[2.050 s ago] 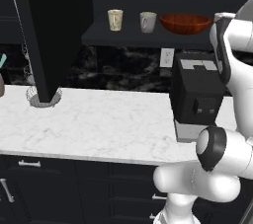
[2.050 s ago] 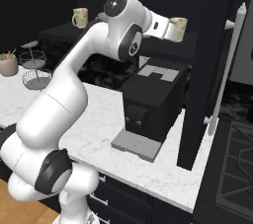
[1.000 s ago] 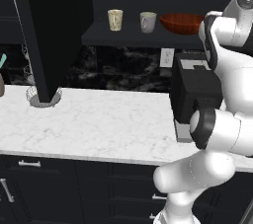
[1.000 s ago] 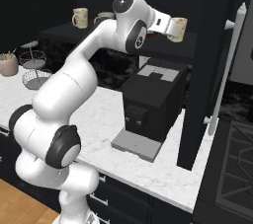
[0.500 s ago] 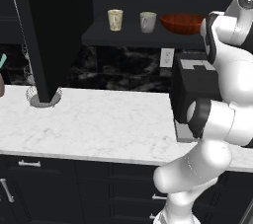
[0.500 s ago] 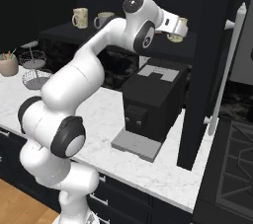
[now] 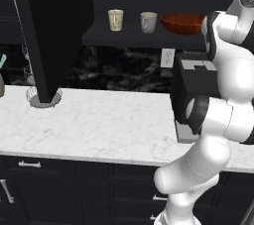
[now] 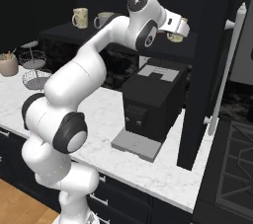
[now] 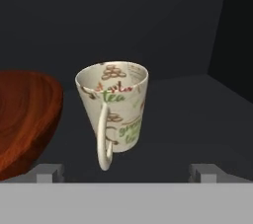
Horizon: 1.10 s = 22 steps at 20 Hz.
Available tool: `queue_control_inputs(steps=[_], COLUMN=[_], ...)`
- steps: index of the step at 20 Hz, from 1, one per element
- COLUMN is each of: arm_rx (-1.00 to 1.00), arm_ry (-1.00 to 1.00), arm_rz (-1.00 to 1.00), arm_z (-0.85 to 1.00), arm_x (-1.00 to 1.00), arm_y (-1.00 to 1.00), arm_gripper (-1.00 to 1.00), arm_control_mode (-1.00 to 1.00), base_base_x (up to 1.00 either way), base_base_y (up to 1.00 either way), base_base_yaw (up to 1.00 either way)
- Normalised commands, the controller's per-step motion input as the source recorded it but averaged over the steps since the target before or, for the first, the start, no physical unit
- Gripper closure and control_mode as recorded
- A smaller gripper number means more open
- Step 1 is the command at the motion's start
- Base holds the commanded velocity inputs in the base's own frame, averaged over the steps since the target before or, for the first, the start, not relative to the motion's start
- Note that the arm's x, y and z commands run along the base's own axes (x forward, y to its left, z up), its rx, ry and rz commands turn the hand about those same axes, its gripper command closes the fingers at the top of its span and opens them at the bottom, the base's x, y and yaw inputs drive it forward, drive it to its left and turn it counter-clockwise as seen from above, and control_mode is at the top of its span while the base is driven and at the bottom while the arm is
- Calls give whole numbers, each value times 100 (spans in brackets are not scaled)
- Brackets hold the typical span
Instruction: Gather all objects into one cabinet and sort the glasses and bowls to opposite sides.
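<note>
Sorting remains unfinished: gripper [image 9: 126, 172], jaws wide open and empty, faces a mug [image 9: 114, 110] standing just right of the bowl [image 9: 24, 119] on the cabinet shelf [image 7: 129, 40], while a tumbler [image 7: 115, 20] and cup [image 7: 148, 22] stand left of the bowl.

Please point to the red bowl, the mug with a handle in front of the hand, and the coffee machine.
red bowl [image 7: 182, 23]: left base view, on its outer wall.
mug [image 9: 118, 114]: hand view, on its printed side.
coffee machine [image 8: 148, 103]: right base view, on its front face.
</note>
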Motion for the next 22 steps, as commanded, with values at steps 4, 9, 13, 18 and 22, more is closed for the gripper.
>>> queue_control_inputs(steps=[4, 9, 13, 18, 22], arm_rx=[2, 2, 1, 1, 1], arm_ry=[0, 0, 0, 0, 0], arm_rz=[0, -1, -2, -1, -1], arm_z=[0, -3, -4, -14, -7], arm_x=[8, 4, 16, 26, 24], arm_y=[0, 0, 0, 0, 0], arm_gripper=[-100, -100, -100, -100, -100], arm_control_mode=[-100, -100, -100, -100, -100], base_base_x=[0, 0, 0, 0, 0], base_base_y=[0, 0, 0, 0, 0], base_base_yaw=[0, 0, 0, 0, 0])
